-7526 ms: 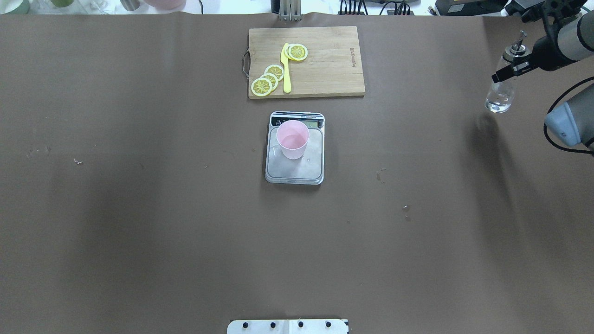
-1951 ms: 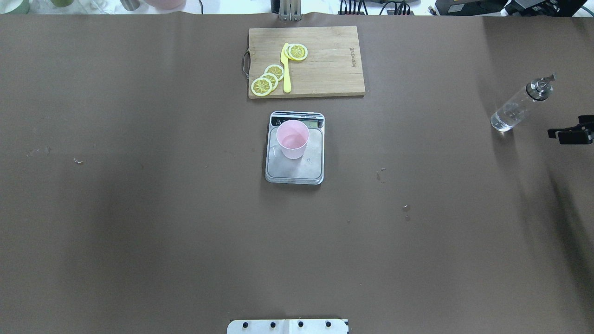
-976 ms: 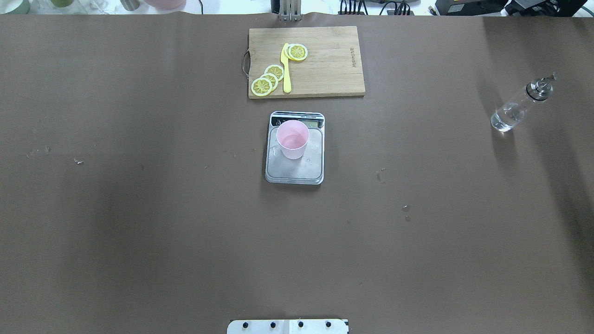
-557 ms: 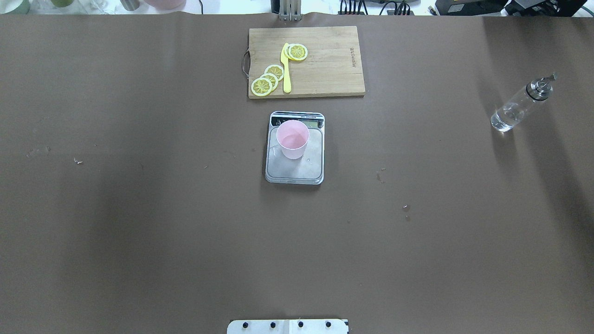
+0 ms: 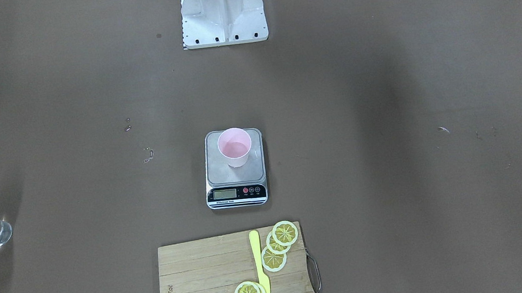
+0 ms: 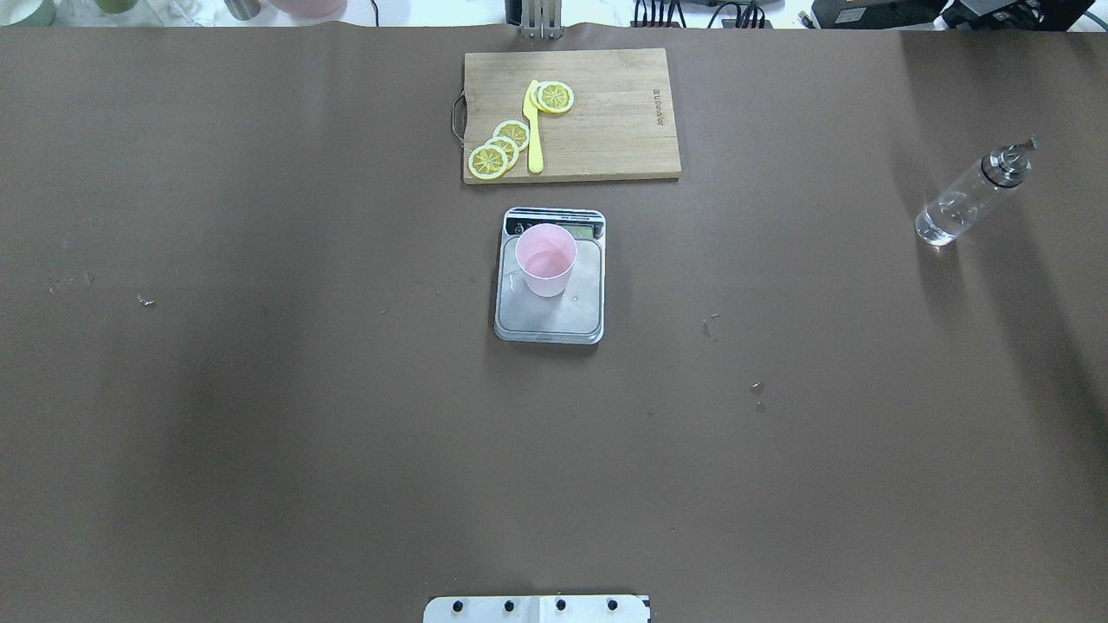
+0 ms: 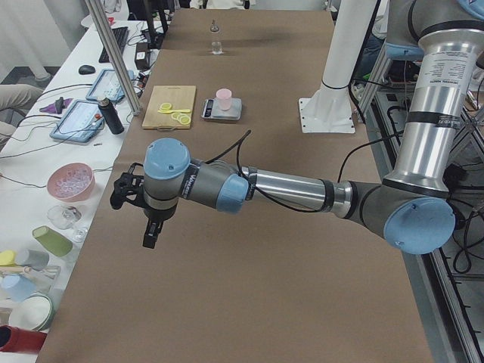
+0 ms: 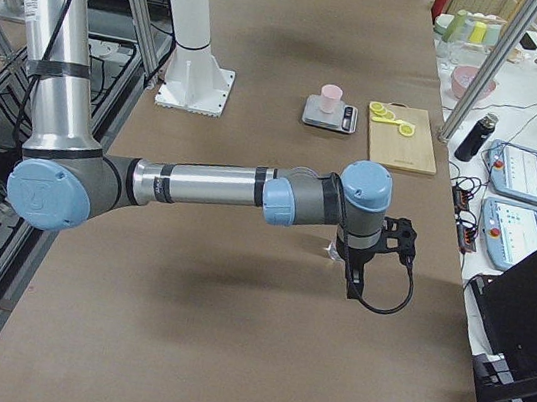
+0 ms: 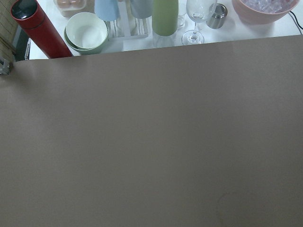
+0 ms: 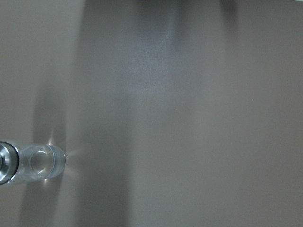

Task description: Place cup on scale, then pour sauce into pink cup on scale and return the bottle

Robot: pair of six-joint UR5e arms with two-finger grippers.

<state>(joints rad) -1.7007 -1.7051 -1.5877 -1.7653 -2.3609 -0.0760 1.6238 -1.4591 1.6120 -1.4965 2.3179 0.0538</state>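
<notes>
1 bottle (image 6: pixel 965 201) upright, apart from right gripper (image 8: pixel 349 292), cup (image 6: pixel 545 260) on scale (image 6: pixel 554 318)

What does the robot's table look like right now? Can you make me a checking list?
Surface: brown table cover, with a few small specks.
Job's things: pink cup upright on the scale; bottle standing alone on the robot's right.
Clutter: cutting board beyond the scale, carrying lemon slices and a yellow knife.
Grippers: left tool and right tool hang over bare table, nothing seen in them; open or shut cannot be told.
Cables: black cable by the left wrist; another by the right wrist.
Surroundings: white side bench with bowls; tablets.
</notes>
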